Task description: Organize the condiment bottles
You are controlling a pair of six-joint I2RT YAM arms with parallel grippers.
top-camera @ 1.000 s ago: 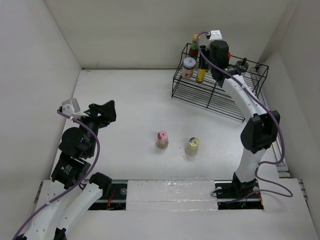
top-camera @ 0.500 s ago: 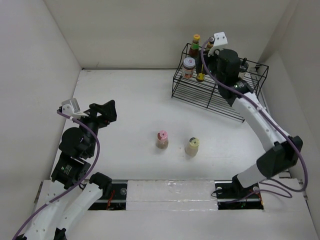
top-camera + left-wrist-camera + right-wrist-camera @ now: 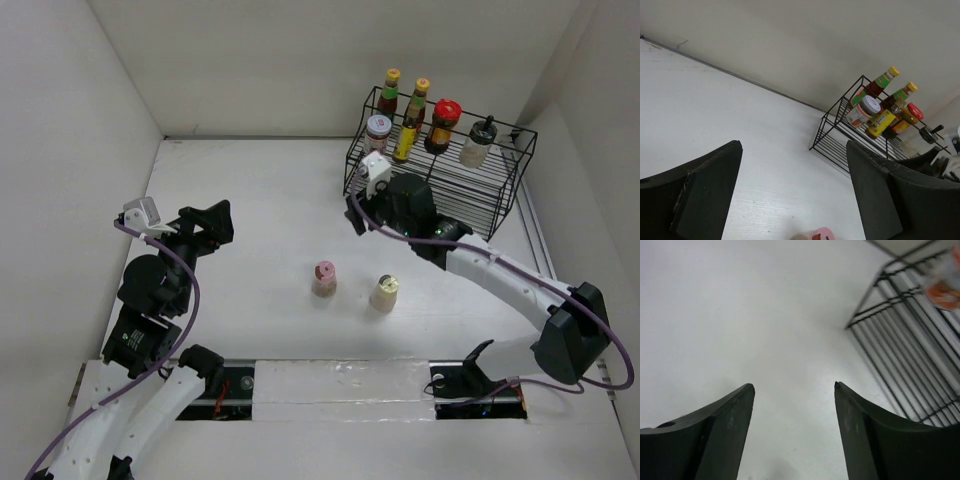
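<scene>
Inspector A: Two shakers stand upright on the counter [image 3: 260, 200]: the pink-capped shaker [image 3: 323, 279] and the cream-capped shaker [image 3: 384, 293]. Six bottles [image 3: 404, 140] sit on the rack [image 3: 470, 205].

Inspector B: Nearer arm?

Inspector A: The right. The right fingers [image 3: 865, 440], open and empty, have withdrawn from the rack, and both shakers lie nearward of them. The left fingers [image 3: 890, 200], parted and empty, are unmoved.

Left claw [image 3: 792, 197] hovers drawn back, right claw [image 3: 794, 432] reaches forward, both parted and empty.
</scene>
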